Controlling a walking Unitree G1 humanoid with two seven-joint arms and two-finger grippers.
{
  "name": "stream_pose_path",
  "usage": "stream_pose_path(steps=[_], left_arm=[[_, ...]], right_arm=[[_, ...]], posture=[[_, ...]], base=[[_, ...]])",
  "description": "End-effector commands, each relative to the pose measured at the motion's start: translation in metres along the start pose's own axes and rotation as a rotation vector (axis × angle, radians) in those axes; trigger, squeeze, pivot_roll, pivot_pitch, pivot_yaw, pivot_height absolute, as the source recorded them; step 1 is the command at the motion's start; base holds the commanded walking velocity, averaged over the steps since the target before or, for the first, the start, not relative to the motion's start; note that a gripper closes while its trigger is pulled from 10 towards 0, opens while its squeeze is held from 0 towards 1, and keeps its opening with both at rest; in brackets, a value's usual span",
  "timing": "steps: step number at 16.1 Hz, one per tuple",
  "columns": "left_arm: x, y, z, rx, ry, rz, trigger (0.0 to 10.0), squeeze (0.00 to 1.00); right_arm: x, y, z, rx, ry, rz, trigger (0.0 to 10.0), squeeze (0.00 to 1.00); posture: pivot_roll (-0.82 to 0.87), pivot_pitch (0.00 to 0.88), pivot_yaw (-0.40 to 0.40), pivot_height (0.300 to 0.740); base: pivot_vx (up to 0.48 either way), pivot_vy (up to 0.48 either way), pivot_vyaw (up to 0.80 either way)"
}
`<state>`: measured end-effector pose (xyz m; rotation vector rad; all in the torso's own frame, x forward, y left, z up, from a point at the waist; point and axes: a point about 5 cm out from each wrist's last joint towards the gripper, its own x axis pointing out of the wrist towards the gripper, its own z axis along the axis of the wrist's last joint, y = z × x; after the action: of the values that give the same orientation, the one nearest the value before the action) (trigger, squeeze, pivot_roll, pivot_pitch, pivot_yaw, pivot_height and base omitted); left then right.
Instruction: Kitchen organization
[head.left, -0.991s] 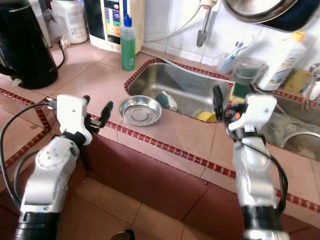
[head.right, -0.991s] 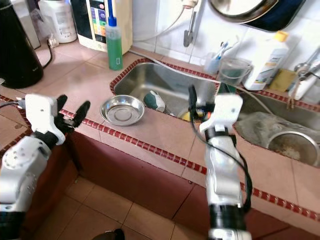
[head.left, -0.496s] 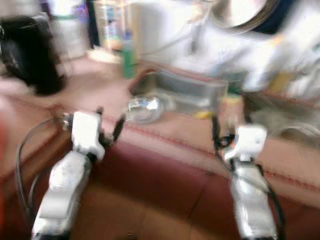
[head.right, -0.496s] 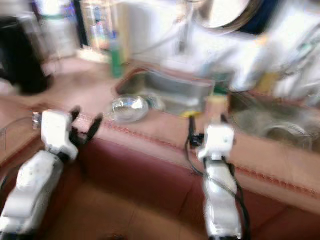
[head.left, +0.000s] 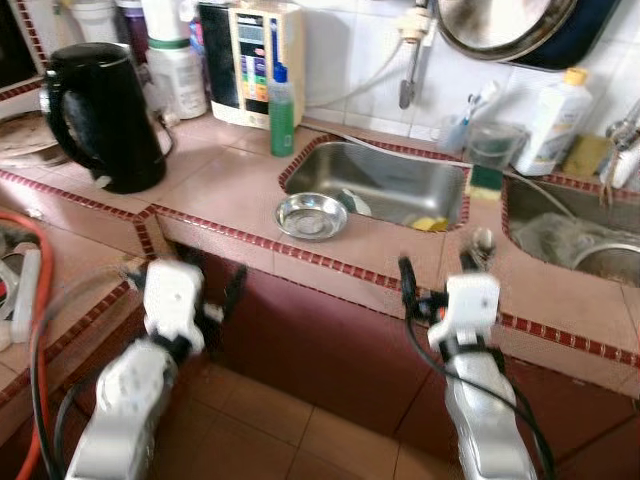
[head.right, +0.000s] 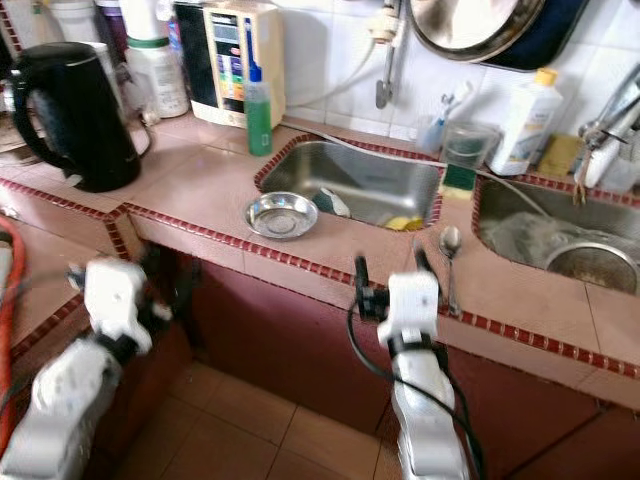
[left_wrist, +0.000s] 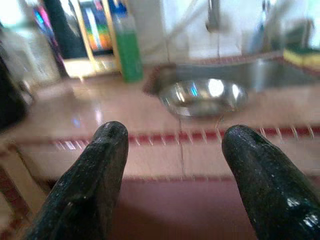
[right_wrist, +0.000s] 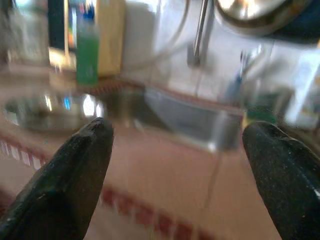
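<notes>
A small steel bowl (head.left: 312, 215) sits on the tiled counter (head.left: 220, 180) beside the left sink (head.left: 392, 182); it also lies ahead of the fingers in the left wrist view (left_wrist: 204, 97). A spoon (head.right: 449, 241) rests on the counter between the two sinks. My left gripper (head.left: 208, 285) is open and empty, a little above and in front of the counter edge. My right gripper (head.left: 437, 273) is open and empty too, level with the counter's front edge near the spoon. In the wrist views the left gripper (left_wrist: 172, 150) and right gripper (right_wrist: 175, 150) both have their fingers spread wide.
A black kettle (head.left: 100, 115) stands at the left, a green soap bottle (head.left: 282, 112) behind the bowl. A cup and a sponge (head.left: 486, 180) sit by the sink, with a white bottle (head.left: 552, 108) behind. A second sink (head.left: 585, 250) lies right. An orange hose (head.left: 22, 300) curves at far left.
The camera has drawn back from the counter and shows more of it. The right gripper now sits lower; both are near the counter's front edge, still open and empty.
</notes>
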<state>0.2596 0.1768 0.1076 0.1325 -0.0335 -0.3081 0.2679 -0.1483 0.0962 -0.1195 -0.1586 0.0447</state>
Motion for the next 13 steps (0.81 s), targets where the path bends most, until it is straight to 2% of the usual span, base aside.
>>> stream_pose_path(steps=[1, 3, 4, 5, 6, 7, 8, 9, 11, 12, 13], left_arm=[[-0.001, -0.007, -0.011, 0.035, 0.037, -0.056, 10.0, 0.0], [0.0, -0.013, -0.017, 0.017, 0.055, -0.116, 10.0, 0.0], [0.002, -0.01, -0.018, 0.025, 0.056, -0.102, 10.0, 0.0], [0.004, -0.006, -0.016, -0.02, 0.044, -0.086, 10.0, 0.0], [0.005, 0.002, -0.021, -0.043, 0.057, 0.025, 10.0, 0.0], [0.003, 0.002, -0.025, -0.044, 0.06, 0.06, 10.0, 0.0], [0.001, 0.002, -0.032, -0.008, 0.085, 0.126, 10.0, 0.0], [-0.002, 0.0, -0.038, 0.014, 0.116, 0.141, 10.0, 0.0], [-0.008, 0.001, -0.054, -0.002, 0.188, 0.206, 10.0, 0.0], [-0.008, 0.009, -0.058, -0.046, 0.189, 0.299, 10.0, 0.0], [-0.008, 0.012, -0.058, -0.047, 0.19, 0.32, 10.0, 0.0]], right_arm=[[-0.003, -0.002, -0.004, -0.012, 0.016, 0.004, 10.0, 0.0], [-0.005, -0.003, -0.007, -0.02, 0.028, 0.013, 10.0, 0.0], [-0.003, -0.002, -0.007, -0.022, 0.026, 0.015, 10.0, 0.0], [-0.002, -0.003, -0.007, -0.024, 0.023, 0.008, 10.0, 0.0], [0.0, -0.004, -0.008, -0.024, 0.035, -0.005, 10.0, 0.0], [-0.001, -0.003, -0.01, -0.012, 0.05, -0.01, 10.0, 0.0], [-0.001, -0.001, -0.014, -0.007, 0.074, -0.016, 10.0, 0.0], [-0.001, 0.0, -0.016, -0.022, 0.082, -0.018, 10.0, 0.0], [0.0, 0.003, -0.018, -0.007, 0.099, 0.016, 10.0, 0.0], [0.003, 0.001, -0.017, -0.024, 0.09, -0.012, 10.0, 0.0], [0.004, 0.001, -0.017, -0.003, 0.094, -0.007, 10.0, 0.0]], posture=[[0.0, 0.03, 0.006, 0.74], [0.0, 0.032, 0.006, 0.74], [0.0, 0.029, 0.005, 0.74], [-0.01, 0.022, 0.003, 0.74], [-0.01, 0.01, -0.004, 0.74], [-0.01, 0.007, -0.007, 0.74], [-0.01, 0.003, -0.01, 0.74], [-0.02, 0.0, -0.013, 0.74], [-0.03, 0.0, -0.016, 0.74], [-0.03, 0.0, -0.017, 0.74], [-0.03, 0.0, -0.017, 0.74]], base=[[0.0, 0.0, 0.0], [0.0, 0.0, 0.0], [0.0, 0.0, 0.0], [0.0, 0.0, 0.0], [0.0, 0.0, 0.0], [0.0, 0.0, 0.0], [0.0, 0.0, 0.0], [0.0, 0.0, 0.0], [0.0, 0.0, 0.0], [0.0, 0.0, 0.0], [0.0, 0.0, 0.0]])
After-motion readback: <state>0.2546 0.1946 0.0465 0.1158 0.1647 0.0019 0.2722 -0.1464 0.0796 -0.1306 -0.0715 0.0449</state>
